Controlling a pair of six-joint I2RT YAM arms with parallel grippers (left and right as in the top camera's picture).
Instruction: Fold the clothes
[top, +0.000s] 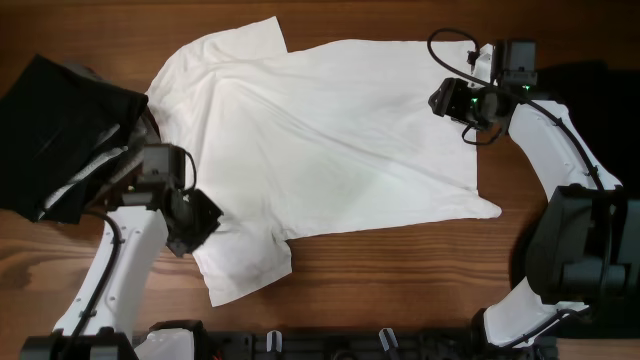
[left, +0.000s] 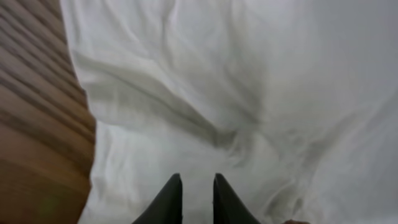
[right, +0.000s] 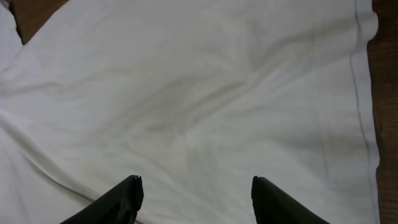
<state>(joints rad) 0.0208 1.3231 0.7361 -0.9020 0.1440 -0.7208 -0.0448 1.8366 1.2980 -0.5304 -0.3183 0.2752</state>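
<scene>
The white T-shirt lies spread flat across the middle of the desk. I judge no fold is made yet and all the folding is left. I count one white shirt, one black garment at the left edge, and seemingly one dark garment at the right edge. My left pincer, narrowed to a slit, and my right pincer, spread wide, grip nothing.

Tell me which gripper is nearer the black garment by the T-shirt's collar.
Left. The left gripper hangs over the T-shirt's sleeve end, a short way from the black garment. The right gripper is across the whole shirt, over its hem end.
</scene>
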